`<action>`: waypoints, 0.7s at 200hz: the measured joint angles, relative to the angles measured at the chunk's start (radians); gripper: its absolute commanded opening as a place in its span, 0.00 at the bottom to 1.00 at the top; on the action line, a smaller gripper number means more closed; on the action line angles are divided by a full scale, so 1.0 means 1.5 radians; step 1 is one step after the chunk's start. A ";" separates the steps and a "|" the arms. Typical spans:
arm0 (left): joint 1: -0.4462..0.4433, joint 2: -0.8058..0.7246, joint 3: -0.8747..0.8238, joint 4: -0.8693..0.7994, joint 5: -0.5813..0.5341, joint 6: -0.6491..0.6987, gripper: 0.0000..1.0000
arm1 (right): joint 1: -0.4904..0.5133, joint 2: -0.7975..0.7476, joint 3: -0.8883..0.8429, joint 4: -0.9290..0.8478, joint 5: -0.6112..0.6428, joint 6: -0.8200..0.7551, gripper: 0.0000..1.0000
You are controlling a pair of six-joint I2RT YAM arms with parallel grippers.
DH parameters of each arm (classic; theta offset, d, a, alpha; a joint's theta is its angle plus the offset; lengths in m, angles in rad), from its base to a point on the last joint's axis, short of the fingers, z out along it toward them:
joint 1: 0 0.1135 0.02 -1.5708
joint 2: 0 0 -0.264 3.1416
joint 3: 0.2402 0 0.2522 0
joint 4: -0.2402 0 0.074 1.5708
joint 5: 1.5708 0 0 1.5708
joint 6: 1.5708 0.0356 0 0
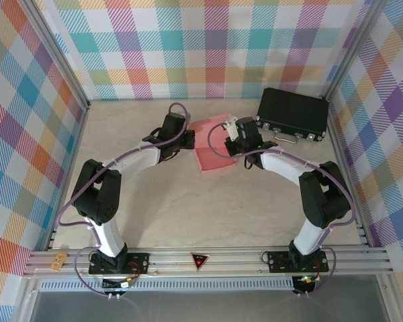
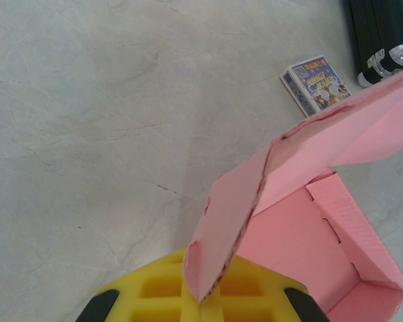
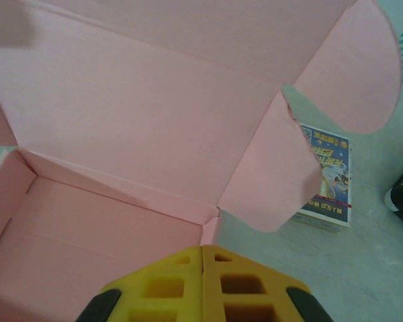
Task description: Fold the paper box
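At the bottom of the left wrist view my left gripper (image 2: 203, 285) looks clamped on a side flap of the paper box (image 2: 309, 248), which sits open at mid-table. A hard pull could tear the thin flap or drag the box. The right gripper (image 3: 203, 261), pinched empty at the box's right side, braces nothing. Beyond, right of centre, the printed card (image 3: 326, 174) could get trapped under a flap.

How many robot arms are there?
2. The left arm rises from the near-left edge of the table, the right arm from its near-right edge. Both reach toward the pink paper box in the middle. No others seem hidden.
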 measured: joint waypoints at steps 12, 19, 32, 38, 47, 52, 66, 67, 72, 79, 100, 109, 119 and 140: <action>-0.002 0.000 0.000 0.000 0.000 0.000 0.02 | 0.000 0.000 0.000 -0.001 0.000 0.004 0.16; -0.003 0.000 0.001 0.000 0.000 0.001 0.02 | -0.003 0.000 0.000 -0.004 -0.001 0.010 0.19; -0.004 0.000 0.003 -0.001 0.000 0.003 0.02 | -0.012 0.000 0.001 -0.013 -0.013 0.020 0.26; -0.004 0.000 0.004 -0.001 0.000 0.005 0.02 | -0.018 0.000 0.002 -0.018 -0.021 0.023 0.31; -0.004 0.000 0.006 -0.001 0.001 0.009 0.02 | -0.031 0.000 0.003 -0.026 -0.037 0.031 0.37; -0.004 0.000 0.006 -0.001 0.001 0.011 0.02 | -0.040 0.000 0.004 -0.031 -0.048 0.030 0.40; -0.004 0.000 0.007 -0.001 0.003 0.018 0.02 | -0.069 -0.001 0.006 -0.043 -0.076 0.032 0.47; -0.004 0.000 0.007 -0.001 0.003 0.019 0.02 | -0.072 -0.001 0.007 -0.044 -0.079 0.034 0.47; -0.004 0.000 0.007 -0.001 0.005 0.020 0.02 | -0.083 -0.002 0.008 -0.049 -0.091 0.031 0.49; -0.004 0.000 0.007 -0.001 0.005 0.023 0.02 | -0.100 -0.003 0.010 -0.055 -0.110 0.031 0.51; -0.004 0.000 0.007 -0.001 0.012 0.034 0.01 | -0.151 -0.005 0.025 -0.074 -0.187 0.026 0.53; -0.004 0.000 0.007 -0.001 0.017 0.037 0.01 | -0.174 -0.005 0.034 -0.080 -0.224 0.021 0.53; -0.004 0.000 0.007 -0.001 0.019 0.040 0.01 | -0.195 -0.005 0.045 -0.086 -0.262 0.015 0.53; -0.004 0.000 0.007 -0.001 0.028 0.045 0.01 | -0.230 0.004 0.072 -0.093 -0.335 -0.007 0.53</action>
